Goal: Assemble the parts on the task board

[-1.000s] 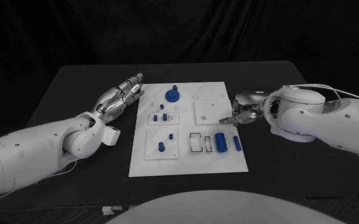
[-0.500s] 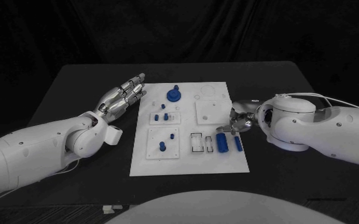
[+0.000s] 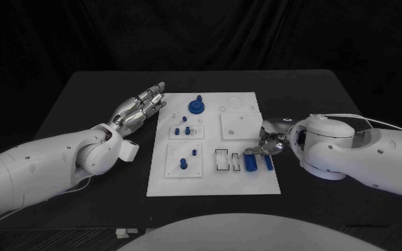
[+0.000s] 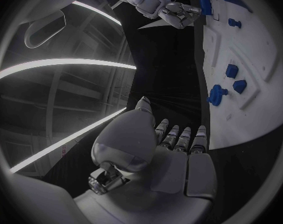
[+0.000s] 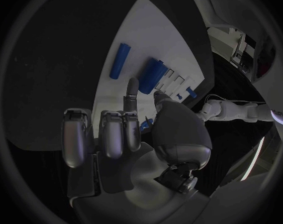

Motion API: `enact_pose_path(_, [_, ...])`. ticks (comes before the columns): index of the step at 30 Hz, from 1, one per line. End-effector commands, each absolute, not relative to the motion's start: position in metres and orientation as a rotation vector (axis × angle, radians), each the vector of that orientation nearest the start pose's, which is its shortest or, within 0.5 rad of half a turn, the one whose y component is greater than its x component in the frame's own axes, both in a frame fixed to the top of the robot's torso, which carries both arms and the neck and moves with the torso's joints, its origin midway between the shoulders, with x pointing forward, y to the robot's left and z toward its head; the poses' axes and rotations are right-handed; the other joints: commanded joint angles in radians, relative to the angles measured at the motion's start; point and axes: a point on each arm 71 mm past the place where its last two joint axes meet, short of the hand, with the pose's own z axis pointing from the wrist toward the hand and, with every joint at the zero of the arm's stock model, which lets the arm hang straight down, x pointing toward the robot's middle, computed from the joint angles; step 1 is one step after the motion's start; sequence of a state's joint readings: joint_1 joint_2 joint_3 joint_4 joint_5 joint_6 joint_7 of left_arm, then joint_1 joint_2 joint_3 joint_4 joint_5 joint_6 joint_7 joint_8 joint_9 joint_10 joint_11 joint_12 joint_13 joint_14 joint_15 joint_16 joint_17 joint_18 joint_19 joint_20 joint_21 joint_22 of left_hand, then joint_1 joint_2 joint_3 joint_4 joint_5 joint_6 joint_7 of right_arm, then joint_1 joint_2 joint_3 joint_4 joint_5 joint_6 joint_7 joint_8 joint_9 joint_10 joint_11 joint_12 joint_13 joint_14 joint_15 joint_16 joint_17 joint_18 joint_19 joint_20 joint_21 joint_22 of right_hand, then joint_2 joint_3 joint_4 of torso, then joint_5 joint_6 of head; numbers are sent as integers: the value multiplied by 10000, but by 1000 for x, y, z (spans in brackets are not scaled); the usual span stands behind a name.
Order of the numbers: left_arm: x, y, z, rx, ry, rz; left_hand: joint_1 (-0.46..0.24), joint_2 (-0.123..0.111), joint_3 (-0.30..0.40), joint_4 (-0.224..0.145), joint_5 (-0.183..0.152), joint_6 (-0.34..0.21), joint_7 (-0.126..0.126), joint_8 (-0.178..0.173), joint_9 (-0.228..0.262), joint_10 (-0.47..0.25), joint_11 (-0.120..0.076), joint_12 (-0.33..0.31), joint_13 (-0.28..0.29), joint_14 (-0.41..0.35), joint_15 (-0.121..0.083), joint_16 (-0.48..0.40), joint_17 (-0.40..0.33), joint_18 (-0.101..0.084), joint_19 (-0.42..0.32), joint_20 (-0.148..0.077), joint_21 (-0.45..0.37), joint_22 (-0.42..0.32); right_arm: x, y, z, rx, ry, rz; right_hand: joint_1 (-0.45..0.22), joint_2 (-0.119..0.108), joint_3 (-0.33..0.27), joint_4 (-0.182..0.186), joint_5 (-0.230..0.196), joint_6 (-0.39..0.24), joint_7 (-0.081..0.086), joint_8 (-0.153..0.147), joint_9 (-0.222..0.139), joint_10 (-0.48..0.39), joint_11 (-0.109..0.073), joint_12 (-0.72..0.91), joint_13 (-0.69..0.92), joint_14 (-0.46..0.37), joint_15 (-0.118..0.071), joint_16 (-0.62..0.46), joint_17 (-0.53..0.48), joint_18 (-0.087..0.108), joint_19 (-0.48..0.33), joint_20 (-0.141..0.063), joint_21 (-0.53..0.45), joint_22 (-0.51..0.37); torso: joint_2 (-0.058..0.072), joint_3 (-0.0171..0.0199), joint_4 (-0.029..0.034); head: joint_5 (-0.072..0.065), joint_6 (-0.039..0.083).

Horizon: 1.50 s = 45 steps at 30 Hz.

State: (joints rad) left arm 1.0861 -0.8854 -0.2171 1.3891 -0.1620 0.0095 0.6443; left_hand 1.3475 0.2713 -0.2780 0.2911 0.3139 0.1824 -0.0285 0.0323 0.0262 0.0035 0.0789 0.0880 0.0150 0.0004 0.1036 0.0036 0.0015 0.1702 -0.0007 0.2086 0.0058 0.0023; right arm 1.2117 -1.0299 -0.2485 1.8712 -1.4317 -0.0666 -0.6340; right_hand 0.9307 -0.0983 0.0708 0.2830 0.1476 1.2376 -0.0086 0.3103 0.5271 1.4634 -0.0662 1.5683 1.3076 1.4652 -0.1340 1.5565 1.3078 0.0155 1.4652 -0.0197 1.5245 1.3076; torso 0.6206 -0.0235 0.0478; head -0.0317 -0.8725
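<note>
The task board [image 3: 212, 184] lies flat in the middle of the black desk [image 3: 318, 88], between the 2 arms. Several blue parts already stand in it: a round knobbed part [image 3: 195, 107] near the far edge, a few short pegs [image 3: 187, 130] in the plate below it, and 2 more pegs [image 3: 182, 163] in the near left plate. These look seated, though the head view is too small to confirm that they are fully pressed home.

What appears to remain lies at the board's near right side. A thick blue cylinder [image 3: 253, 162] and a thinner blue rod [image 3: 269, 163] lie on their sides, just beside each other, next to a row of small white slotted holders [image 3: 223, 161]. No blue piece sits among those holders. I judge the 2 lying parts as not yet assembled.

The right hand [image 3: 269, 143] hovers at these loose parts. In the right wrist view its fingers [image 5: 132, 90] reach toward the cylinder [image 5: 150, 75], one extended fingertip close to the cylinder's end, the others curled in; nothing is clasped, and I cannot tell whether the tip touches it. The rod [image 5: 119, 60] lies just beyond.

The left hand [image 3: 140, 108] rests off the board's left edge, fingers straight and together, holding nothing.

So the task seems more than half done, with the right-side pieces left.
</note>
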Motion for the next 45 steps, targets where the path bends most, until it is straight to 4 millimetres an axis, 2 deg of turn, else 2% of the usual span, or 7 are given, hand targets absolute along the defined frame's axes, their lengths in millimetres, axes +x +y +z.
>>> enact_pose_path(1, [445, 256, -281, -9388, 15895, -16983, 70, 4, 41, 14, 32, -46, 34, 11, 1, 9, 61, -24, 3, -4, 44, -36, -15, 41, 22, 41, -42, 12, 382, -226, -242, -452, 20976, 2224, 101, -60, 63, 46, 122, -443, 137, -385, -39, 1074, 41, 25, 2632, 989, 58, -67, 2256, -33, 840, 2, 6, 2471, -10, 2, 6, 60, -2])
enact_pose_path(2, [445, 256, -281, -9396, 15901, -16973, 69, 8, 40, 14, 38, -44, 37, 9, 1, 7, 77, -20, 4, -4, 62, -36, -15, 43, 22, 63, -42, 12, 382, -228, -241, -385, 20864, 2274, 101, -96, 66, 63, 124, -1258, 340, -909, -253, 1074, 180, 25, 2632, 978, 200, -103, 2187, -31, 830, 97, -10, 2464, -10, 3, 6, 72, -2])
enact_pose_path(3, [445, 256, -281, -9402, 15906, -16965, 69, 8, 40, 14, 38, -44, 37, 9, 1, 7, 77, -20, 4, -4, 62, -36, -15, 43, 22, 63, -42, 12, 381, -229, -240, -321, 20770, 2323, 94, -121, 64, 63, 118, -1340, 412, -1021, -306, 1074, 254, 25, 2632, 969, 294, -130, 2137, -25, 815, 157, -37, 2454, -7, 4, 7, 76, -2])
enact_pose_path(9, [444, 259, -281, -9442, 15945, -16900, 68, 16, 40, 14, 44, -46, 40, 8, 2, 8, 99, -7, 6, -4, 90, -36, -15, 45, 24, 90, -40, 15, 376, -239, -235, 31, 20368, 2525, -265, -227, -13, 110, -24, -1233, 481, -1151, -308, 1074, 344, 25, 2632, 983, 372, -87, 2191, -113, 982, 295, 312, 2577, -13, 4, -8, 123, -2])
enact_pose_path(14, [445, 259, -282, -9459, 15995, -16889, 65, 21, 38, 15, 45, -56, 46, 4, 1, 6, 135, -19, 4, -4, 114, -36, -15, 47, 25, 118, -39, 18, 373, -240, -235, 84, 20562, 2623, -777, -116, -134, 110, -189, -897, 404, -1104, -207, 1074, 286, 25, 2632, 980, 349, -89, 2169, -123, 1001, 325, 355, 2592, -16, 9, -10, 104, -2])
enact_pose_path(23, [445, 257, -283, -9484, 16100, -16930, 52, 40, 35, 15, 54, -70, 63, -3, -1, -1, 186, -29, 2, -4, 190, -36, -15, 53, 30, 205, -34, 26, 372, -232, -241, 7, 21405, 2753, -463, 55, -60, 20, 54, -733, 344, -1079, -21, 1074, 234, 25, 2632, 981, 291, -75, 2177, -128, 1009, 281, 373, 2598, -8, -1, -17, 130, -2])
enact_pose_path(45, [446, 254, -284, -9507, 16239, -17012, 52, 41, 33, 11, 66, -64, 72, -3, 1, -2, 206, -24, 2, -4, 228, -36, -15, 56, 33, 252, -30, 33, 374, -216, -266, -1020, 22814, 1858, 42, -168, -192, 10, 158, -587, 257, -957, 399, 1074, 150, 25, 2632, 947, 241, -147, 1997, -78, 915, 232, 206, 2532, -4, 5, -6, 176, -2])
